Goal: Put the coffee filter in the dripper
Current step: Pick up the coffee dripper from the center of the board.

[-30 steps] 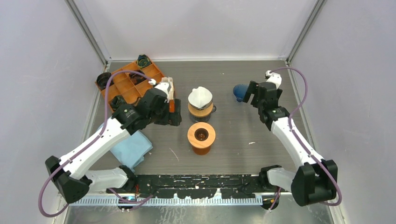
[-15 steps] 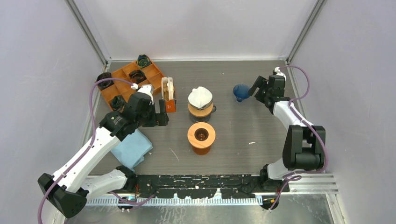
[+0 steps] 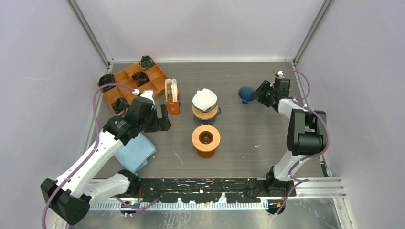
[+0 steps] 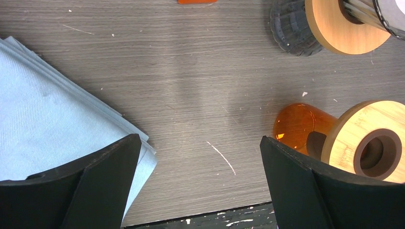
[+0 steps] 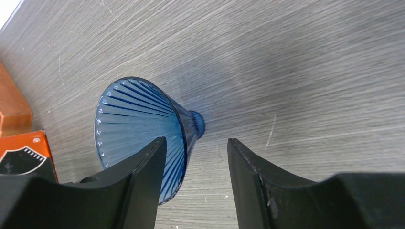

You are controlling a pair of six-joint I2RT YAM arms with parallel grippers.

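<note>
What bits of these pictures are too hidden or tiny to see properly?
- Top view: the dark things in the orange compartment tray are too small to name.
- Right wrist view: a black gripper finger covers the lower rim of the blue ribbed glass dripper.
- Left wrist view: the top edge cuts off the wood-collared glass dripper and nearly all of its white paper filter.
</note>
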